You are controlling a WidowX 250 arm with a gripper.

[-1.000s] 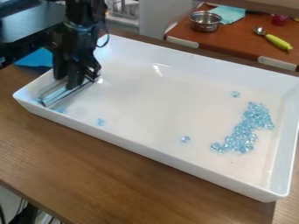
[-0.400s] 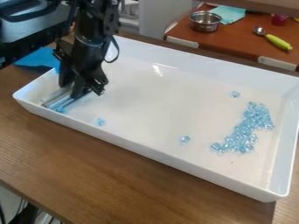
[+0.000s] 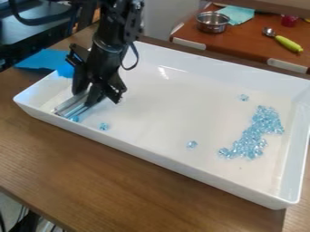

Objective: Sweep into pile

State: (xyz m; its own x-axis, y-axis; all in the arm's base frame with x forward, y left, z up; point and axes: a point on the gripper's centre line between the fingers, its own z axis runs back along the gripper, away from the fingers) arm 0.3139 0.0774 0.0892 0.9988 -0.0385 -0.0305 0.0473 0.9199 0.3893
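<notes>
Your gripper [image 3: 86, 94] has its fingers clamped on the blade [image 3: 72, 107]; press flat, ease stray beads [image 3: 104, 126] toward the pile [image 3: 249, 140].

Black, angular robot arm [image 3: 108, 43] with a looping black cable [image 3: 134, 59]

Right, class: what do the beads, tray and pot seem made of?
Beads: glass or clear plastic, glossy; they glint and look see-through.
Tray: probably glossy plastic, possibly ceramic, given its smooth white walls and bright reflection.
Pot: likely polished steel, by its silvery shine.
</notes>
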